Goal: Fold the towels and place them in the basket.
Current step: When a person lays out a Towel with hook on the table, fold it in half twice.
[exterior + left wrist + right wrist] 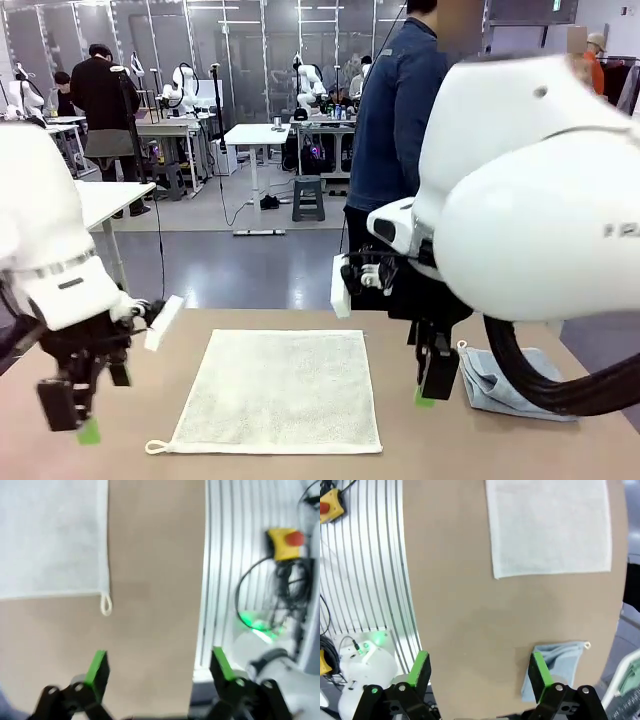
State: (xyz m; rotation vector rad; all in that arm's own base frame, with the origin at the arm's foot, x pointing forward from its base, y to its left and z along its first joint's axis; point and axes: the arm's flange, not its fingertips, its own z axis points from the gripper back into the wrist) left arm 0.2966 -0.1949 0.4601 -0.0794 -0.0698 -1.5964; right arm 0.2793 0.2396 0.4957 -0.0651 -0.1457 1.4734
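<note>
Left gripper (159, 664) and right gripper (479, 664) hang wide, empty — cream towel (280, 390) flat on the table (520, 455), blue-grey towel (500, 385) bunched beside the right gripper. A pinch catching only the hem could slip — skewing the fold.

A tan worktop (150, 605) spreads beneath the left end effector (160, 667). Ahead and to its right, a yellow box with a red button (284, 542) sits among black cables (260, 580). Beyond the right end effector (430, 390) stands a person (395, 120) in a dark blue jacket, with a grey stool (308, 197) farther off.
</note>
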